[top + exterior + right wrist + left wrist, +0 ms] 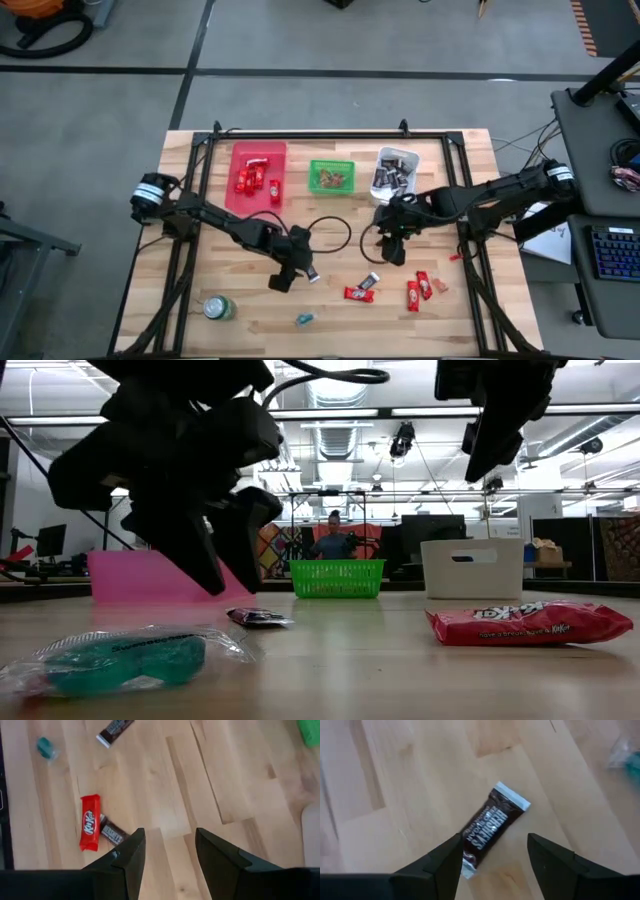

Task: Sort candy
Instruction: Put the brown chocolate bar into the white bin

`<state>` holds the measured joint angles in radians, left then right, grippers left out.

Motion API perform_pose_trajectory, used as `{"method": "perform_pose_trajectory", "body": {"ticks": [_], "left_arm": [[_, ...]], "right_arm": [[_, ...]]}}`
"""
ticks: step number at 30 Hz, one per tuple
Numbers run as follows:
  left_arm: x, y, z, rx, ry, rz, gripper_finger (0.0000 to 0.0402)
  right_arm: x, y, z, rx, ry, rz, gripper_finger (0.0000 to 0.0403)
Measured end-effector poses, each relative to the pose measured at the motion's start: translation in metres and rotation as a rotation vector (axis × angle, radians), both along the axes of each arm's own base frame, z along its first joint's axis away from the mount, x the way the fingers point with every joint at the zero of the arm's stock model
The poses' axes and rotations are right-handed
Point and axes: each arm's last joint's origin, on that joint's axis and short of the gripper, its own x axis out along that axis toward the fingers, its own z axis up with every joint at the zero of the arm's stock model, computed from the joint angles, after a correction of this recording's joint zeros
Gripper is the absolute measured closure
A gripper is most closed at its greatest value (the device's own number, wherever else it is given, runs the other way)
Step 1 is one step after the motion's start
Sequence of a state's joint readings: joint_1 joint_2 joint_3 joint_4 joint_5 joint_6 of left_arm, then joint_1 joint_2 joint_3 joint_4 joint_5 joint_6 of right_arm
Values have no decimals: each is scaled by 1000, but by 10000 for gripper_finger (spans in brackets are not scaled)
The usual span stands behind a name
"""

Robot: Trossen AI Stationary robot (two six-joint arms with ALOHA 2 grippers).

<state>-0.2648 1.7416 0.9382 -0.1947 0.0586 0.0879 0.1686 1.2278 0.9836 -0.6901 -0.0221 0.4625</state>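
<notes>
Candy scattered on a wooden desk (200,225), with two robot arms over it.

Left gripper (297,272) hangs low near the desk's middle, its fingers (445,865) spread apart and holding nothing; a dark brown-and-silver Hershey's bar (490,827) lies flat on the wood just beyond them. Right gripper (392,248) hovers in front of the white bin (395,172), fingers (131,855) parted and empty. A red KitKat (89,829) lies touching a second small dark bar (112,833), with more red candy (418,290) nearby to its right. A teal sweet (125,660) in clear wrap sits near the front. At the back stand a pink tray (258,152) with red candy, a green basket (332,177), and the white bin with dark bars. A round green can (219,308) stands at the front left.
</notes>
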Motion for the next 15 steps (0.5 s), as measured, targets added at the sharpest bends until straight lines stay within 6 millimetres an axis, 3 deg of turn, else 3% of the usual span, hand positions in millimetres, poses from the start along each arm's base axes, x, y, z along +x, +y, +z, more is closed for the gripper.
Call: {"method": "perform_pose_trajectory", "body": {"ticks": [8, 15], "left_arm": [[4, 1, 0, 88, -63, -49, 196], [8, 0, -14, 115, -54, -85, 198]], "right_arm": [[2, 11, 3, -15, -58, 24, 242], [3, 11, 3, -14, -71, 25, 241]]}}
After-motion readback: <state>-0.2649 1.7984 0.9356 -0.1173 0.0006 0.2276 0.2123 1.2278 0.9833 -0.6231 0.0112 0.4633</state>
